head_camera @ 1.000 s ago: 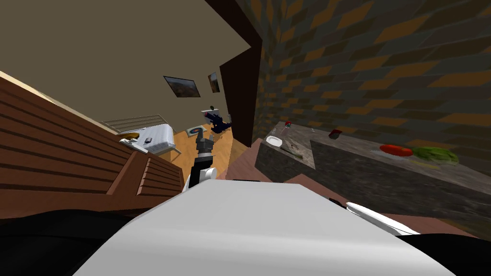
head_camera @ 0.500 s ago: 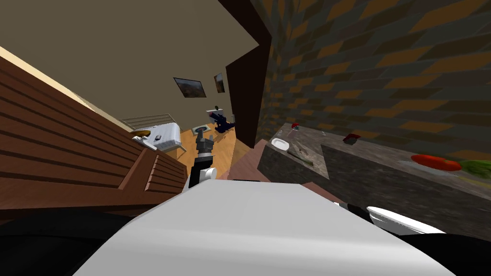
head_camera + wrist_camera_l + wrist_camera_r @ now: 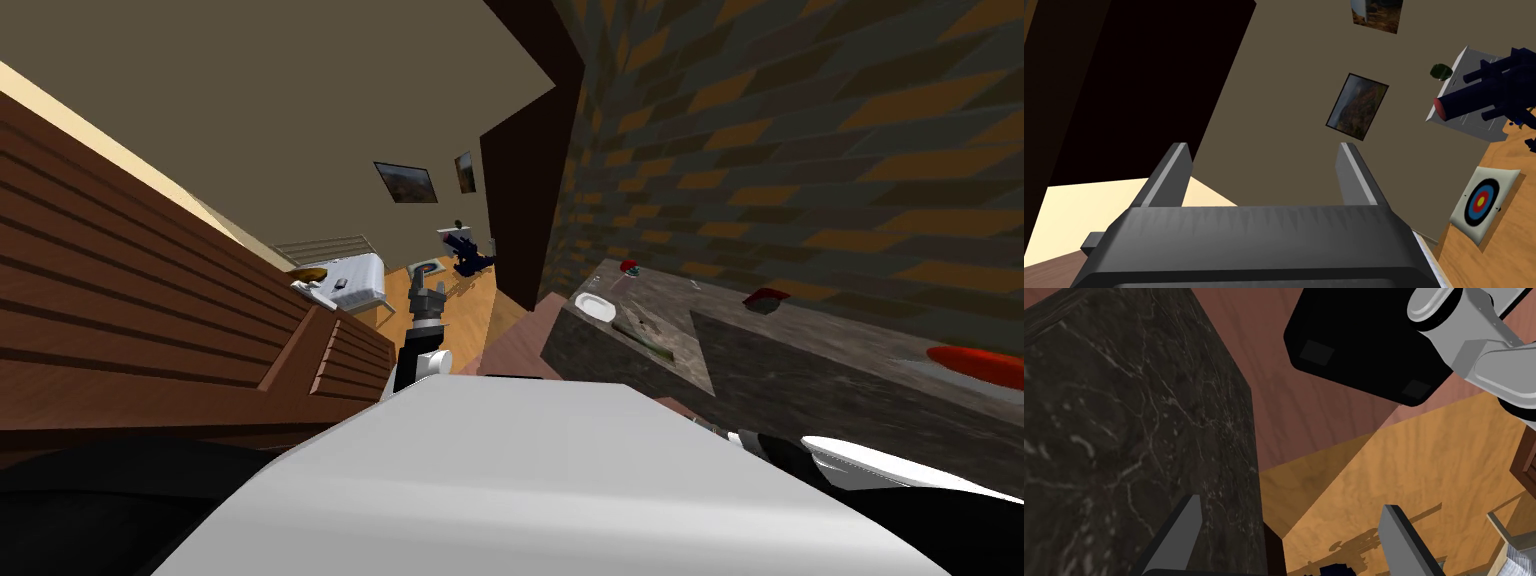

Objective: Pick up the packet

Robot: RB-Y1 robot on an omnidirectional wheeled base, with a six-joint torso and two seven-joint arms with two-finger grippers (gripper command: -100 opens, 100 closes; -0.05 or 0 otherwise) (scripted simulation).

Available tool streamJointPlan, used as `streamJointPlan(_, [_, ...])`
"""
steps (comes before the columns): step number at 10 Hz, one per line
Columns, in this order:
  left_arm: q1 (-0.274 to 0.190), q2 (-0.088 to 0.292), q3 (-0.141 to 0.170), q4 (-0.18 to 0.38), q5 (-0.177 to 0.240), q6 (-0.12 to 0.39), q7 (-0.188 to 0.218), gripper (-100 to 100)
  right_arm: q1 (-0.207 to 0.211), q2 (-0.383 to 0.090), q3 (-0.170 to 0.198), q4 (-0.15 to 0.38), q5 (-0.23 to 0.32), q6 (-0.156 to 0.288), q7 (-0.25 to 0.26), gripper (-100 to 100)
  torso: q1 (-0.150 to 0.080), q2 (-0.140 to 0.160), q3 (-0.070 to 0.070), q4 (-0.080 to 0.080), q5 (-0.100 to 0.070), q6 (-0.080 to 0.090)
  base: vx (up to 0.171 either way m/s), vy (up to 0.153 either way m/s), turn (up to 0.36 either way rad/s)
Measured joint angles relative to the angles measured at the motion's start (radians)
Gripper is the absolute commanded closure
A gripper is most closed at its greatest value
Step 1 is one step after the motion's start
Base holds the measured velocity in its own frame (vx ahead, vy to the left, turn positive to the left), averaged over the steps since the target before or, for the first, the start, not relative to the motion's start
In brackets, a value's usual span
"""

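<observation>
Packet: the small dark thing with a red top (image 3: pixel 766 299) appears to be it. It lies on the counter top close to the brick wall, well apart from both pincers.
Counter (image 3: pixel 800 370): a dark marbled block along the right side of the room.
Also on the counter: a white dish (image 3: pixel 594 305) at the far end, a small red round thing (image 3: pixel 628 266) just beyond it, and a long red thing (image 3: pixel 975 362) at the near right. The packet sits between the dish and the long red thing.
Left pincer (image 3: pixel 1263 150): held out ahead over the orange wood floor (image 3: pixel 455 305), released, blades spread with nothing between them.
Right pincer (image 3: pixel 1291 503): low beside the counter's marbled side, released and empty.
Left of the room: a brown slatted cabinet (image 3: pixel 340 350).
</observation>
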Motion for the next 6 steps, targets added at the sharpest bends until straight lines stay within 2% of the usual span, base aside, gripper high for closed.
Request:
streamJointPlan(2, [0.000,0.000,0.000,0.000,0.000,0.000,0.000,0,-0.003,-0.052,0.015,0.047,0.005,-0.019,0.004,-100,0.000,-0.001,-0.001,0.000,0.000,0.000,0.104,0.046,0.195])
streamJointPlan(4, [0.000,0.000,0.000,0.000,0.000,0.000,0.000,0,0.010,-0.134,0.036,0.093,0.008,-0.033,0.026,-100,0.001,-0.006,-0.003,-0.001,0.000,0.000,0.122,0.035,0.117])
streamJointPlan(5, [0.000,0.000,0.000,0.000,0.000,0.000,0.000,0,0.027,-0.154,0.035,0.107,-0.002,-0.036,0.044,-100,0.001,-0.003,-0.002,-0.001,0.000,0.001,0.091,0.030,0.117])
streamJointPlan(6, [0.000,0.000,0.000,0.000,0.000,0.000,0.000,0,0.007,-0.164,0.053,0.147,0.017,-0.051,0.050,-100,0.000,-0.003,-0.002,-0.001,0.000,0.000,0.126,0.027,0.225])
